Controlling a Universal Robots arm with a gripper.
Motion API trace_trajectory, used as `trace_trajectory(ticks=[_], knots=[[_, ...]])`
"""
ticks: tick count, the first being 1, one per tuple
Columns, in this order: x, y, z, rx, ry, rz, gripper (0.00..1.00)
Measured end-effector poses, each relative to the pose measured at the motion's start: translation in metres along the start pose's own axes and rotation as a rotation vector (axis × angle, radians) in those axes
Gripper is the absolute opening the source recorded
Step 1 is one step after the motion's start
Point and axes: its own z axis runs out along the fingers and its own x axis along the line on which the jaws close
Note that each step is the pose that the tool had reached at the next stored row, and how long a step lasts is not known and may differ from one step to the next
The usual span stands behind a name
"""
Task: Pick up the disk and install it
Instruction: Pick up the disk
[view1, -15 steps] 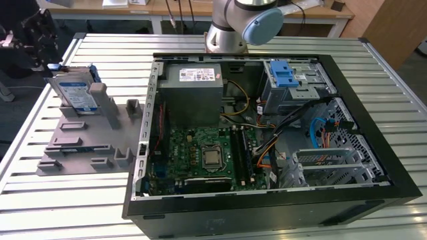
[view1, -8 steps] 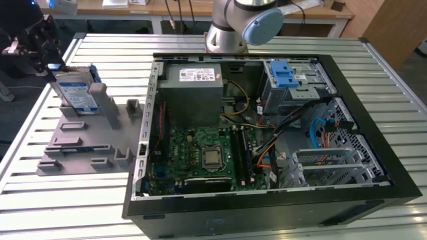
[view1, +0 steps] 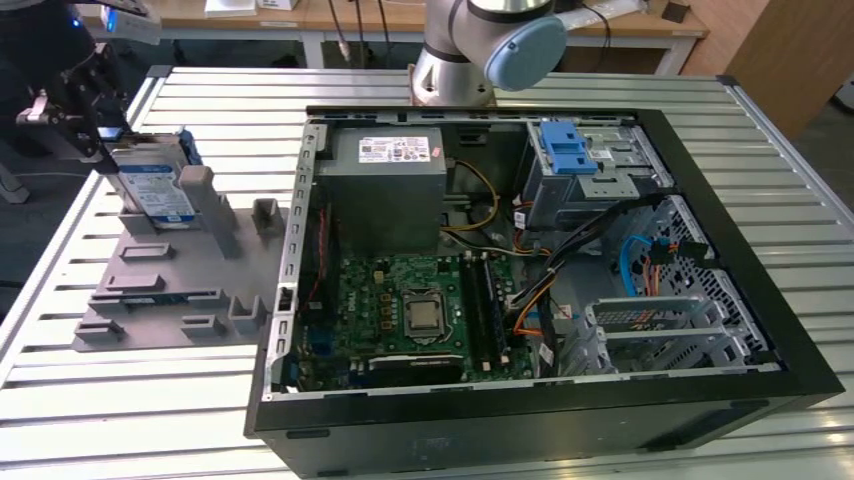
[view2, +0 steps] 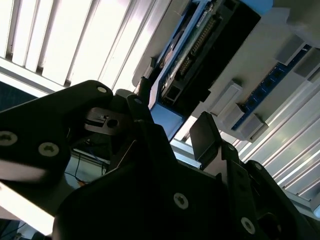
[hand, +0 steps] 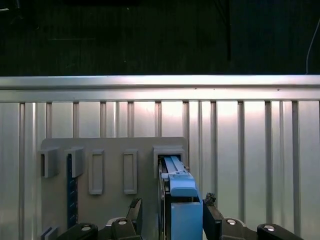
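Observation:
The disk (view1: 158, 190) is a silver drive in a blue bracket. It stands on edge in a slot of the grey holder (view1: 174, 290), at the exterior view's left. My gripper (view1: 114, 145) is at the disk's upper end. In the first wrist view the disk (hand: 182, 200) sits between the two black fingers (hand: 210, 207), with a gap on the left side only. In the second wrist view the gripper (view2: 172, 117) is open and straddles the blue end of the disk (view2: 210, 45).
An open black computer case (view1: 747, 390) lies on the slatted metal table (view1: 134, 420). It holds a grey power supply box (view1: 387, 190), a green motherboard (view1: 414, 310) and a drive cage with a blue latch (view1: 574, 150). The arm's base (view1: 461, 60) stands behind the case.

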Motion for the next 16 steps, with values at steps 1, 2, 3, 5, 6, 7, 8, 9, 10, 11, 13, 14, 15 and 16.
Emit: trace_trajectory(ticks=[1,2,3,5,6,7,8,9,10,11,13,14,15,16], knots=[[0.0000,0.0000,0.0019,0.0000,0.0000,0.000,0.59],[0.0000,0.0000,0.0035,-0.0001,0.0001,0.000,0.59],[0.0000,0.0000,0.0052,0.0000,-0.0001,0.000,0.58],[0.0000,0.0000,0.0083,0.0000,0.0000,0.000,0.51],[0.0001,-0.0001,0.0090,-0.0001,0.0000,0.000,0.45],[0.0000,0.0000,0.0089,-0.0002,0.0000,0.000,0.39],[0.0000,0.0000,0.0088,-0.0001,0.0000,0.000,0.39],[0.0001,0.0000,0.0084,0.0000,-0.0001,0.000,0.36],[0.0000,0.0000,0.0082,0.0003,-0.0001,0.000,0.36],[0.0000,0.0000,0.0083,0.0006,-0.0002,0.000,0.36],[0.0000,-0.0001,0.0083,0.0008,-0.0002,0.000,0.36],[0.0000,-0.0001,0.0082,0.0007,-0.0001,0.000,0.36],[0.0000,0.0000,0.0081,0.0006,-0.0001,0.000,0.36],[0.0000,0.0000,0.0078,0.0006,0.0000,0.000,0.38]])
